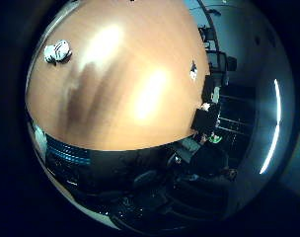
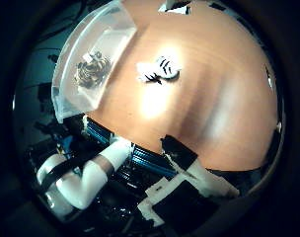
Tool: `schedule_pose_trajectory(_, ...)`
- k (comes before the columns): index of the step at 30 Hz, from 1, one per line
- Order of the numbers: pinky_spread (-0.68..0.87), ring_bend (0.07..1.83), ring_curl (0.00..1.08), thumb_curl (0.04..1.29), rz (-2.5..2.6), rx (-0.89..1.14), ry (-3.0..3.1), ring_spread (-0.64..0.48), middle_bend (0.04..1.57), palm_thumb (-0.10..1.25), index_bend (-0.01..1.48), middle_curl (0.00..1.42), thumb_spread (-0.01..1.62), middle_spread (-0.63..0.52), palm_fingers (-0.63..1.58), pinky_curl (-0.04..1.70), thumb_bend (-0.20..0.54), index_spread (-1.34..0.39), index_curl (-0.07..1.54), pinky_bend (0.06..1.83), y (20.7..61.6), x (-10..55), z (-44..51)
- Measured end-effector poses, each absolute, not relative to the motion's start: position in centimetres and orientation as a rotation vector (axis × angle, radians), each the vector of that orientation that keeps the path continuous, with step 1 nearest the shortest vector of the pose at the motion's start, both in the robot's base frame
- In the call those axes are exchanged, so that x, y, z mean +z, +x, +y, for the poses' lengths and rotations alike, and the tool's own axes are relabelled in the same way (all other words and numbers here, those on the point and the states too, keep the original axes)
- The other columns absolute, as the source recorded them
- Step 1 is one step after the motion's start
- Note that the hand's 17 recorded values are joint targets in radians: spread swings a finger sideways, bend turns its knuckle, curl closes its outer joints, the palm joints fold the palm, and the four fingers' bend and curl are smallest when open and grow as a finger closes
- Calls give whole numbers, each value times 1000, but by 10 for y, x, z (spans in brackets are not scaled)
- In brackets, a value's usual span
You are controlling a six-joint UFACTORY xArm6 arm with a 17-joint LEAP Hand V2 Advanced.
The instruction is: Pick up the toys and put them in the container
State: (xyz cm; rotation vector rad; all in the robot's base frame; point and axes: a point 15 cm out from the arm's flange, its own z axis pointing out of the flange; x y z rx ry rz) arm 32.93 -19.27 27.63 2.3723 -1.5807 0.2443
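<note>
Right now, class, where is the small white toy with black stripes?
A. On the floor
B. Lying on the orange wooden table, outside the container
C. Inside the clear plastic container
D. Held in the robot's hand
B: the small white toy with black stripes lies on the orange wooden table, beside but apart from the clear plastic container, which already holds a brownish toy.

I'm looking at a warm orange-brown wooden table (image 2: pixel 214 98) with pale glare patches. On it, a white toy (image 2: pixel 160 69) with black stripes. The container (image 2: pixel 71 84) is clear, frosty white, and inside it a toy in mottled brown and cream (image 2: pixel 92 69). My hand (image 2: pixel 189 182) shows white and black parts.
</note>
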Motion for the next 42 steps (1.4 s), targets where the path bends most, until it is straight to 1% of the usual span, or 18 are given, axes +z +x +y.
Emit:
schedule_pose_trajectory(4,393,195,243,312,-1546,241,2374,191,179,649,183,285,1011,39,122,312,-25,-466,316,291,341,267,-175)
schedule_pose_trajectory(11,394,189,239,299,-1490,226,2398,191,179,606,190,280,1007,34,131,315,-27,-466,329,273,362,244,-146)
schedule_pose_trajectory(18,390,193,237,290,-1443,224,2364,191,182,575,179,280,1008,27,128,317,-28,-451,329,264,373,222,-140)
schedule_pose_trajectory(29,390,190,231,288,-1438,176,2371,189,181,572,191,281,1010,25,135,318,-25,-446,331,257,385,182,-140)
schedule_pose_trajectory(42,390,184,218,293,-1452,132,2367,174,177,609,209,274,1010,12,164,314,-24,-448,357,225,389,150,-138)
